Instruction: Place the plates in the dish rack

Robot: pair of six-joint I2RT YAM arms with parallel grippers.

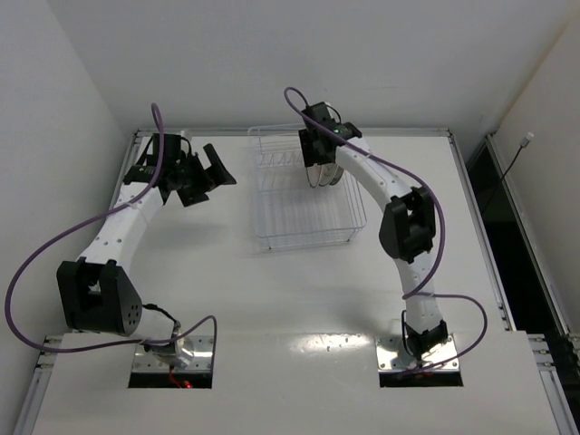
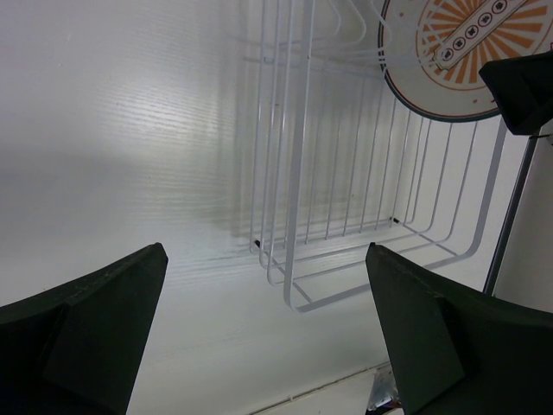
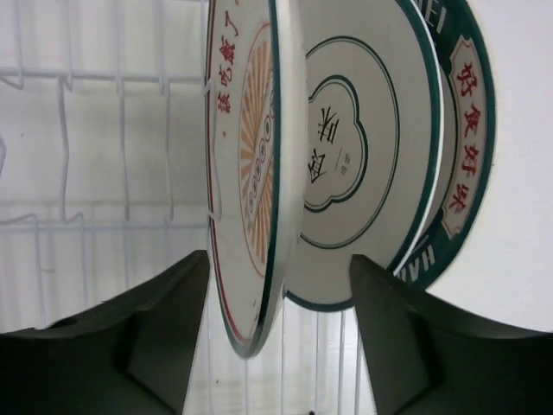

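Three plates stand upright in the dish rack [image 1: 290, 213] at its far right end. In the right wrist view the orange sunburst plate [image 3: 246, 173] is nearest, then the plate with dark green rings and a centre motif [image 3: 363, 147], then the dark-rimmed plate [image 3: 471, 121]. My right gripper [image 3: 278, 259] is open, its fingers on either side of the sunburst plate's rim. In the top view it [image 1: 317, 163] hangs over the plates [image 1: 328, 175]. My left gripper [image 2: 266, 255] is open and empty, left of the rack [image 2: 346, 173]. It also shows in the top view [image 1: 205, 175].
The white wire rack sits at the middle back of the white table [image 1: 272, 290]. Walls close in on the left, back and right. The sunburst plate [image 2: 441, 60] and part of the right gripper [image 2: 523, 86] show in the left wrist view.
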